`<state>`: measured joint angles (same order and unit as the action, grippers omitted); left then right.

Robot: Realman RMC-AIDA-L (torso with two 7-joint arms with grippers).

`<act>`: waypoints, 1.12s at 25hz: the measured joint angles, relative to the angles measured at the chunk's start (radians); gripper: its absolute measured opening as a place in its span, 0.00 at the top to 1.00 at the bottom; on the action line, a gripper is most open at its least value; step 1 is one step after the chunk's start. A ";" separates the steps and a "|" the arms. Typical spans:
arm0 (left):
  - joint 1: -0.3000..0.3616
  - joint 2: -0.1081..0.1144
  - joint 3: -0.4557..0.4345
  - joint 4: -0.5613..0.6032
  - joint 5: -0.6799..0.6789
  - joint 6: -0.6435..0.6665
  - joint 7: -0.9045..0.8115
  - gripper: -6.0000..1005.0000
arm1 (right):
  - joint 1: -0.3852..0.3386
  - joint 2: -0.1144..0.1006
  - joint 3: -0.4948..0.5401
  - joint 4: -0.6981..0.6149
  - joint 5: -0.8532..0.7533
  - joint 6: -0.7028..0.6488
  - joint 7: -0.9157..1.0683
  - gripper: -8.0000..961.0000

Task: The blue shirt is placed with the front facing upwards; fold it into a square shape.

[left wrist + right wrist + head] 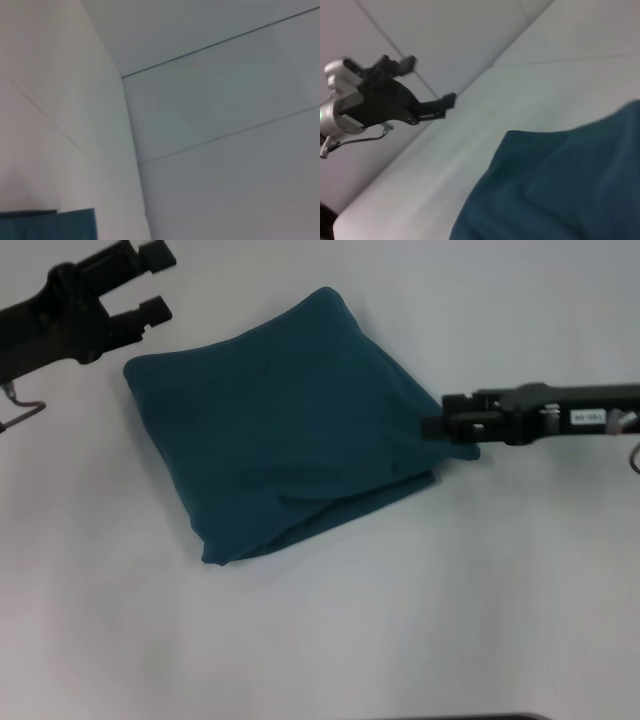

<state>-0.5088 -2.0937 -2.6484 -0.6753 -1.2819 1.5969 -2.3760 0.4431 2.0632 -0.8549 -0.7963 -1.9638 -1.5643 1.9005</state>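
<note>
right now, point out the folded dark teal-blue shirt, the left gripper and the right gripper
folded dark teal-blue shirt (275,425), head view, middle of its top layer
left gripper (158,282), head view, gap between its open fingertips
right gripper (436,426), head view, tip at the shirt's edge

You see a plain dark teal-blue shirt (280,425), no pattern showing, on a white counter (330,640), flanked by two black pincers: left pincer (158,282), right pincer (432,416).

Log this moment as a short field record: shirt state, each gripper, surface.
shirt: blue shirt folded into a rough square, plain side up, no lettering visible
left gripper: left gripper open, off the shirt's far left corner, not touching it
right gripper: right gripper at the shirt's right corner; contact unclear
surface: white table
</note>
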 joint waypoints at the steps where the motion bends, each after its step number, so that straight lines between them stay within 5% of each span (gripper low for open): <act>1: -0.001 0.000 0.000 0.000 -0.007 -0.003 -0.001 0.13 | -0.008 -0.002 0.030 0.024 0.001 0.001 -0.008 0.17; 6: 0.011 0.001 -0.005 -0.001 -0.021 -0.012 0.005 0.13 | 0.021 -0.003 0.155 0.100 0.015 0.023 -0.013 0.17; 16: 0.046 0.003 -0.072 -0.015 -0.037 0.040 0.020 0.13 | 0.369 -0.066 0.138 0.356 -0.042 0.425 0.394 0.18; 22: 0.054 0.004 -0.078 -0.018 -0.049 0.072 0.029 0.13 | 0.500 -0.058 0.087 0.381 -0.124 0.547 0.612 0.23; 28: 0.065 0.005 -0.079 -0.020 -0.071 0.080 0.048 0.13 | 0.557 -0.054 0.018 0.454 -0.138 0.663 0.743 0.29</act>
<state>-0.4442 -2.0883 -2.7275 -0.6951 -1.3528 1.6770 -2.3276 1.0003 2.0088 -0.8369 -0.3418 -2.1016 -0.9011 2.6431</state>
